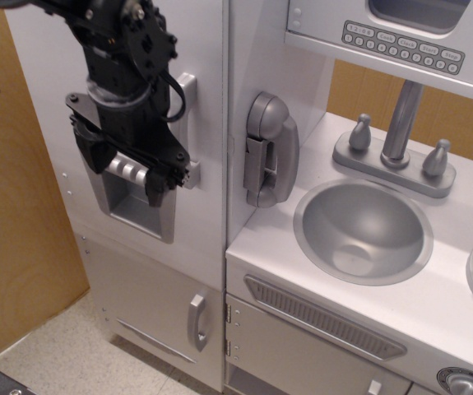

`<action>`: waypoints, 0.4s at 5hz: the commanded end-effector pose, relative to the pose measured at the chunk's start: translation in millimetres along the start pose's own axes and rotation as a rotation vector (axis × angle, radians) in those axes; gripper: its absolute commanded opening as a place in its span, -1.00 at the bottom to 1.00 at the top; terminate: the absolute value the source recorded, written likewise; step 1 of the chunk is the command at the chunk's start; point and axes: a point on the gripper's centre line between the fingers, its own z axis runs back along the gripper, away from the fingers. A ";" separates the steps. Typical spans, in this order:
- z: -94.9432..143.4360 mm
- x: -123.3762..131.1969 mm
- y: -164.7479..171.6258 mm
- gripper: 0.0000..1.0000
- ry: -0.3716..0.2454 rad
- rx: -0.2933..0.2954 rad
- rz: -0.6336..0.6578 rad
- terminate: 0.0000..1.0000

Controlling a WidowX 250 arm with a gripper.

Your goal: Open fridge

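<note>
The fridge (201, 239) is the tall white door at the left of the toy kitchen, and it stands closed. Its long silver-grey handle (187, 85) shows at the top and bottom ends; the arm hides its middle. The grey dispenser panel (134, 211) sits left of the handle, with its buttons (127, 168) showing between the fingers. My black gripper (122, 173) hangs open in front of the door over the dispenser. Its right finger (155, 191) is just left of the handle's lower end. It holds nothing.
A smaller lower door with a short handle (197, 322) is under the fridge. A grey phone handset (266, 150) hangs on the wall to the right. Beyond are the sink (362, 232), faucet (401, 122), vented oven panel (326, 318) and a wooden wall (14, 214) at left.
</note>
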 end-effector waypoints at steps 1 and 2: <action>1.0 25.4 -14.7 1.00 -0.069 0.015 -0.029 -1.00; 6.3 42.3 -11.4 1.00 -0.101 0.011 -0.003 -1.00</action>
